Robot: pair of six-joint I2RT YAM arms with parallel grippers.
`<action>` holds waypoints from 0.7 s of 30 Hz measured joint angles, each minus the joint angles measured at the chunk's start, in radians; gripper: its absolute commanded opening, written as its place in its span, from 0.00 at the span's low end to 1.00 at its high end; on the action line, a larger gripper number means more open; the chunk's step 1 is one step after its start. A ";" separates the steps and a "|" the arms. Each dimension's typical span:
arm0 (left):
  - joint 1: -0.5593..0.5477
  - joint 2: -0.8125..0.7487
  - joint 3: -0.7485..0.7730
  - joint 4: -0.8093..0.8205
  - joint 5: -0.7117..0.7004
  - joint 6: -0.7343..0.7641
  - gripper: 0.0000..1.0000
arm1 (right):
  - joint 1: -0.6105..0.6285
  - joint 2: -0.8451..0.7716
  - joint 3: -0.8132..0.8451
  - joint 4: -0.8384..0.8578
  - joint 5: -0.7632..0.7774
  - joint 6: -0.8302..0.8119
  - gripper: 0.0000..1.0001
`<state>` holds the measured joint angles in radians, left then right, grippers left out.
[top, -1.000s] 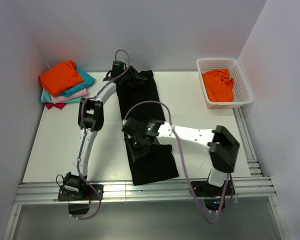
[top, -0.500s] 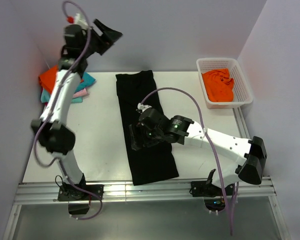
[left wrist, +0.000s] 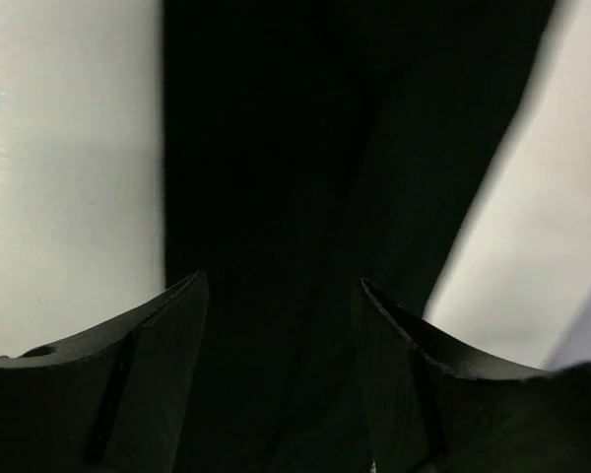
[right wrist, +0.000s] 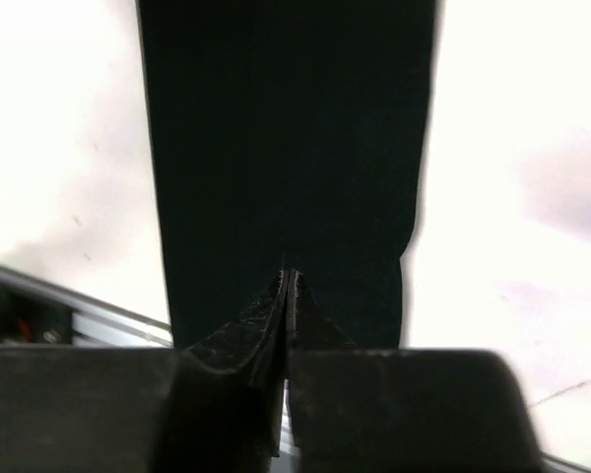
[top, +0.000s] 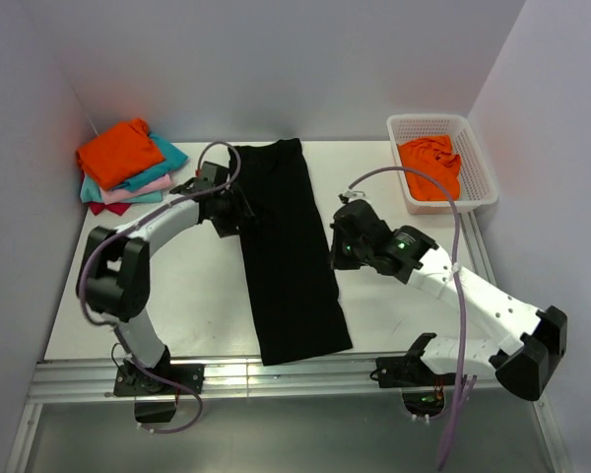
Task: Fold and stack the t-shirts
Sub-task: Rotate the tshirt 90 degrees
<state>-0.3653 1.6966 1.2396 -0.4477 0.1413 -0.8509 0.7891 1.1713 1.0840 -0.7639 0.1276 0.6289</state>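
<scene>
The black t-shirt (top: pixel 294 286) is lying on the white worktop (top: pixel 177 305) as a long, smooth, matte strip, running from the near edge toward the far wall. The right gripper (top: pixel 343 246), held above the strip's middle a moment ago, is now sitting off its right edge, its fingers (right wrist: pixel 266 345) together and empty. The left gripper (top: pixel 234 209), lately swung high, is now hovering at the strip's left edge, its fingers (left wrist: pixel 148 384) apart over the cloth. The lengthwise fold looks done, so a crosswise fold is probably coming next. Farther back, the soft folded stack (top: pixel 128 163) is waiting at the left. A crumpled orange t-shirt (top: pixel 431 168) is slumping in the white lattice basket (top: pixel 480 182).
</scene>
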 measured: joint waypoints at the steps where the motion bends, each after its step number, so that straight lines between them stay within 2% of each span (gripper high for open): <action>1: 0.000 0.043 0.002 -0.008 -0.009 0.000 0.65 | -0.010 -0.014 -0.006 -0.003 0.003 0.005 0.00; 6: -0.008 0.203 0.109 -0.028 -0.019 0.001 0.65 | -0.041 -0.085 -0.036 -0.046 0.013 0.006 0.00; 14: -0.011 0.423 0.459 -0.042 -0.023 0.029 0.62 | -0.082 -0.138 -0.058 -0.124 0.040 0.017 0.00; 21: -0.011 0.660 0.730 -0.126 -0.067 0.096 0.62 | -0.137 -0.090 -0.009 -0.190 0.065 -0.011 0.00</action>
<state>-0.3763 2.3562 1.9697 -0.5739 0.0742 -0.7547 0.6521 1.0813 1.0748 -0.9539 0.1925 0.6178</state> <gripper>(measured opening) 0.620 0.007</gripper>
